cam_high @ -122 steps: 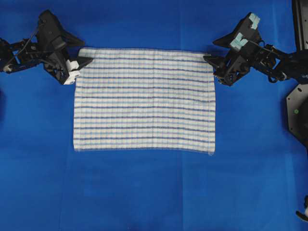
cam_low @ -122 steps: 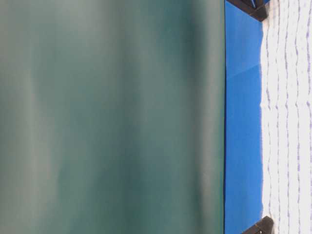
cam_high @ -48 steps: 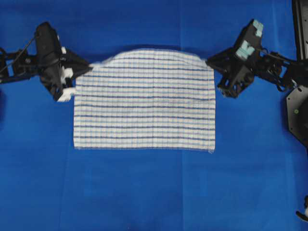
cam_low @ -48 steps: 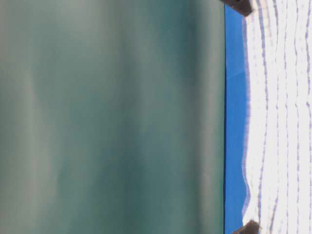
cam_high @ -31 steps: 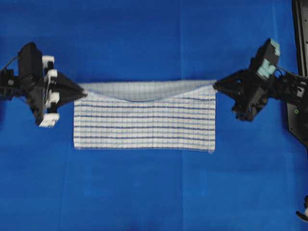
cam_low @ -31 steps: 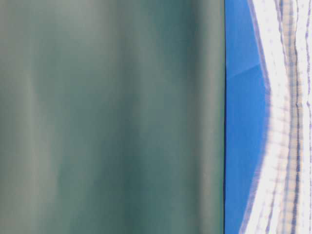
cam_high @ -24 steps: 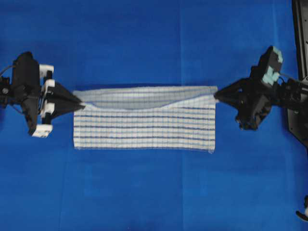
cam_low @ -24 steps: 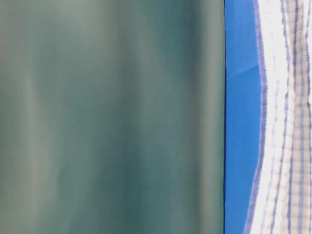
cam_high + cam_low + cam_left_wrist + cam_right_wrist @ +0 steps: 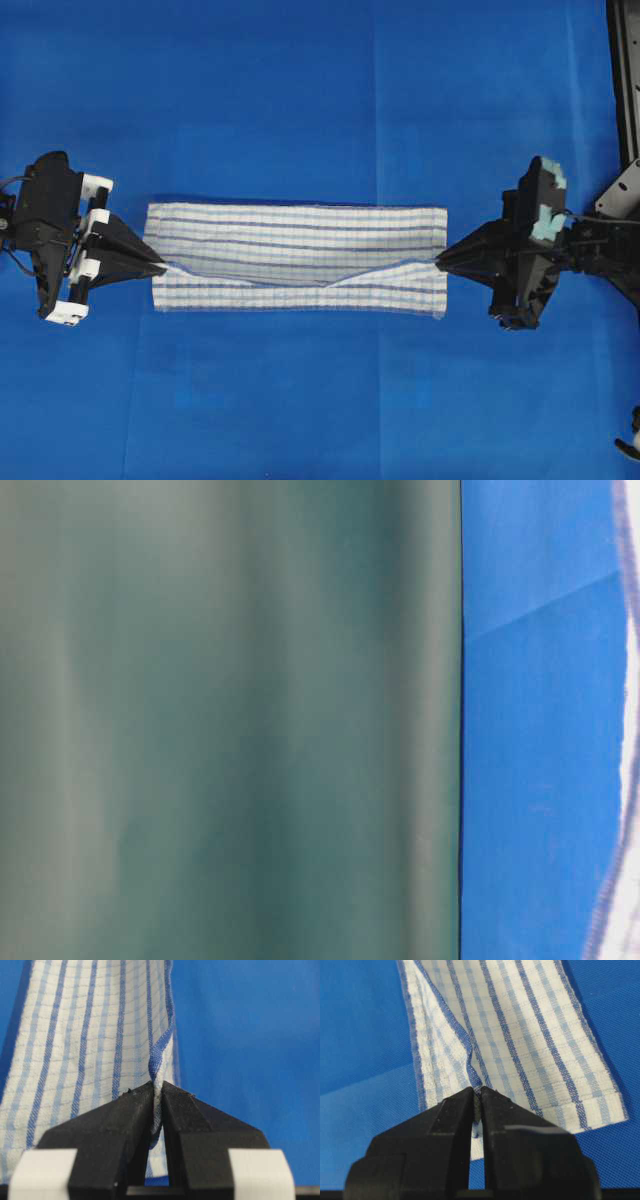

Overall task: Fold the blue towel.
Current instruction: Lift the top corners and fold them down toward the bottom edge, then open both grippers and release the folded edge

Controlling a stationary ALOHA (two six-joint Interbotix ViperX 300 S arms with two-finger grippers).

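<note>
Left black gripper [image 9: 160, 268] points inward from the left edge of the overhead view, body level and low over the table, white pads on its housing. Its tips are pinched together on a corner of the white woven towel with thin dark-blue and light-blue stripes [image 9: 296, 258]; the left wrist view shows the cloth edge squeezed between the two black fingers [image 9: 125, 1115], rising out of the pinch in a narrow fold. Right black gripper [image 9: 438, 263] mirrors it from the right side, pointing inward, also clamped tight on the opposite towel corner; the right wrist view shows cloth nipped between its fingers [image 9: 451, 1120].

Striped towel lies mid-table on the plain solid-blue table covering [image 9: 300, 400], doubled over into a long narrow band running left to right. The upper layer's held edge sags toward the middle, forming a shallow V between the two grippers, with the lower layer's strip showing beneath near the front edge. The towel hangs slack between the two grips.

Table-level view is mostly blocked by a blurred grey-green surface [image 9: 230, 720]; only a blue strip and a sliver of towel edge [image 9: 628, 780] show at the right. Black robot hardware [image 9: 622, 80] sits at the far right of the overhead view.
</note>
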